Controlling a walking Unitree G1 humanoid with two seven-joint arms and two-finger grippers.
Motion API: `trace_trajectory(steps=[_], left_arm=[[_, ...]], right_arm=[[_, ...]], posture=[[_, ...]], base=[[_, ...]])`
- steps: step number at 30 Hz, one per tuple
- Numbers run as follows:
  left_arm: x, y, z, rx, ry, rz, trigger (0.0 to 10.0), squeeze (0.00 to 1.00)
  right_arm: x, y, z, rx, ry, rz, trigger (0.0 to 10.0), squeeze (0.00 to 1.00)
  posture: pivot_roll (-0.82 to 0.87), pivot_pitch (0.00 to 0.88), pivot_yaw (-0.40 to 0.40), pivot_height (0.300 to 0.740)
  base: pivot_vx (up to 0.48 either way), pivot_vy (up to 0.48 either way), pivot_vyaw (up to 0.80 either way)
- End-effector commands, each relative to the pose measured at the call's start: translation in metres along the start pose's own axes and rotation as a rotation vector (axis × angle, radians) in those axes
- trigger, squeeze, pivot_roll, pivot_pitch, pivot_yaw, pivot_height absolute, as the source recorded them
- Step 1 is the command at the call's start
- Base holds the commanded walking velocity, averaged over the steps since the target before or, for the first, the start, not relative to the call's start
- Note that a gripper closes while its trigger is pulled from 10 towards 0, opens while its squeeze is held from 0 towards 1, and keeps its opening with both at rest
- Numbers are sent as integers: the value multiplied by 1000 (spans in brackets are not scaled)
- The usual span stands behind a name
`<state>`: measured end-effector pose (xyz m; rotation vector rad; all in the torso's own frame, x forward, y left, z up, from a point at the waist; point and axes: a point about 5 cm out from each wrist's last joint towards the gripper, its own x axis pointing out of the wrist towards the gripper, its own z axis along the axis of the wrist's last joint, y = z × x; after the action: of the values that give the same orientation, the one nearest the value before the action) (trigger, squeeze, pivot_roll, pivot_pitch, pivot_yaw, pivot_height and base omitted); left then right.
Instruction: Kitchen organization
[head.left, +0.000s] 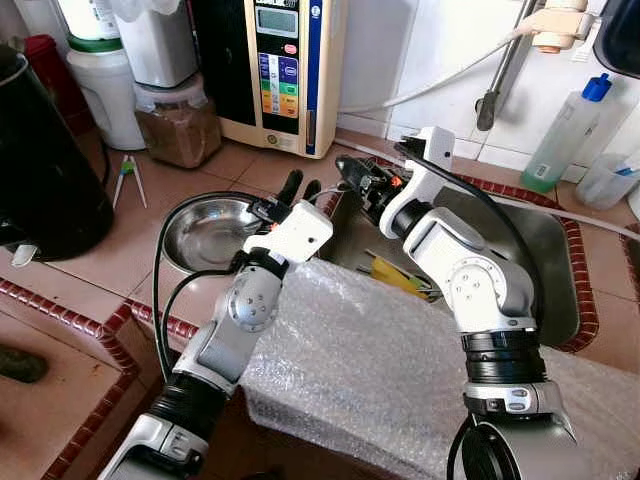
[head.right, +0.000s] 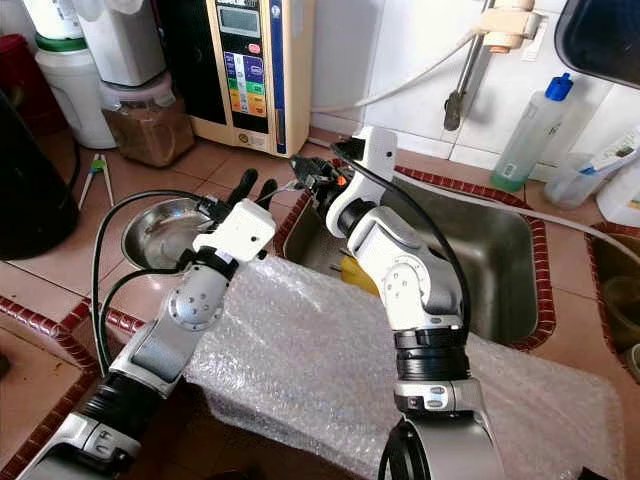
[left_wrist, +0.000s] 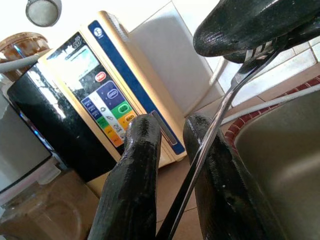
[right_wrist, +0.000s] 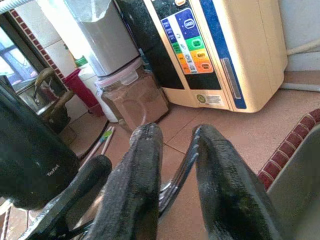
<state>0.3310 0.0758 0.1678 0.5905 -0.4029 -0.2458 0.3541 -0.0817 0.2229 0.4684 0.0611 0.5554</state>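
Hovering between the steel bowl (head.left: 208, 232) and the sink (head.left: 545, 262) on the tiled desk (head.left: 90, 290), both claws met; only the right claw (head.left: 350, 176) pinched a thin metal utensil (left_wrist: 210, 145).

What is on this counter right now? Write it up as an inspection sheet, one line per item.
Surface: tiled counter with an inset steel sink.
Job's things: metal bowl left of the sink; thin metal utensil at the grippers.
Clutter: bubble wrap over the front edge; yellow item in the sink.
Grippers: left gripper and right gripper meet over the sink's left rim, at the utensil.
Cables: black cable loops off the left arm; white hose along the wall.
Surroundings: water machine, brown-filled jar, black kettle, blue-capped bottle.
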Motion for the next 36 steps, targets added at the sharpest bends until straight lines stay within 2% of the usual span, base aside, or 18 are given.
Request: trace_trajectory(steps=[1,4,7,8,9,10,14,19,22,23,24,27,30,31,32,33,36], left_arm=[[4,17,-2,-12,13,85,10000,0],[4,21,-5,-27,33,112,10000,0],[3,21,-5,-104,24,83,10000,0],[2,25,-4,-171,6,107,10000,0],[2,25,-4,-171,6,107,10000,0],[1,27,-4,-195,7,114,10000,1000],[-1,25,-6,-207,5,91,10000,1000],[-2,15,-2,-280,-22,-6,10000,1000],[-3,0,0,-370,-6,-158,10000,1000],[-8,-12,1,-440,12,-268,10000,1000],[-8,-12,1,-440,12,-268,10000,1000],[-15,-23,4,-490,16,-386,10000,1000],[-19,-28,6,-492,5,-445,10000,1000],[-19,-28,7,-508,4,-456,10000,1000],[-20,-28,8,-535,9,-483,10000,1000],[-21,-29,8,-549,15,-505,10000,1000],[-25,-31,9,-542,33,-595,10000,1000]], right_arm=[[-5,-13,5,-7,-3,-75,0,0],[-4,-13,5,-2,-6,-73,0,0],[-4,-15,5,8,-4,-82,0,0],[-4,-15,4,12,-2,-83,0,0],[-4,-15,4,12,-2,-83,0,0],[-4,-16,4,14,-1,-84,0,0],[-3,-18,4,14,-5,-93,0,0],[-5,-37,16,-1,-84,-236,0,0],[-10,-49,27,-28,-147,-313,0,0],[-13,-57,32,-45,-168,-352,0,0],[-13,-57,32,-45,-168,-352,0,0],[-16,-65,37,-74,-188,-379,0,0],[-20,-74,39,-139,-195,-417,0,0],[-21,-78,39,-180,-191,-427,0,0],[-24,-86,38,-265,-175,-452,0,0],[-26,-93,36,-292,-162,-474,0,0],[-35,-111,28,-301,-121,-533,0,0]], posture=[[-32,36,-27,740],[-29,36,-27,740],[-23,35,-28,740],[-23,35,-29,740],[-23,35,-29,740],[-22,35,-29,740],[-22,32,-28,740],[-22,28,-29,740],[-23,28,-31,740],[-25,28,-31,740],[-25,28,-31,740],[-26,28,-31,740],[-28,29,-29,740],[-29,30,-28,740],[-28,31,-28,740],[-28,32,-28,740],[-26,32,-29,740]], base=[[0,0,0],[0,0,0],[0,0,0],[0,0,0],[0,0,0],[0,0,0],[0,0,0],[0,0,0],[0,0,0],[0,0,0],[0,0,0],[0,0,0],[0,0,0],[0,0,0],[0,0,0],[0,0,0],[0,0,0]])
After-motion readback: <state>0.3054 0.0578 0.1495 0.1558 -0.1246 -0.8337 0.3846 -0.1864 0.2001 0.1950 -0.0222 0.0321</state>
